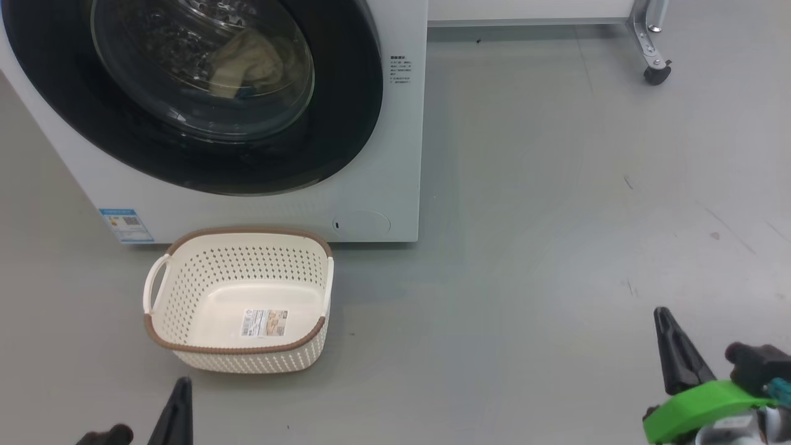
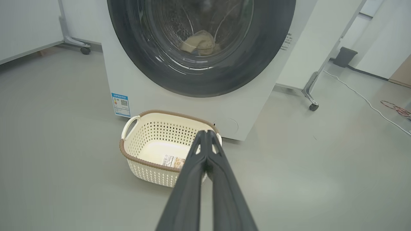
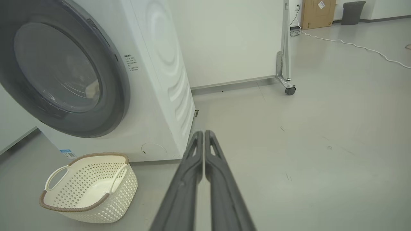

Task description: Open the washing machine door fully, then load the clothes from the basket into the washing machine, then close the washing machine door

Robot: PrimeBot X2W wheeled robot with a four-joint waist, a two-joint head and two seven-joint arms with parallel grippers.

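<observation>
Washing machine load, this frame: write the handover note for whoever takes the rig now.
Left gripper: shut, empty, above the floor near the basket.
Right gripper: shut, empty, to the washing machine's right.
Clothes: inside the machine, seen through the closed washing machine door.
Basket: empty, on the floor in front of the machine.
Done: clothes loaded, door closed. Left: nothing visible.
</observation>
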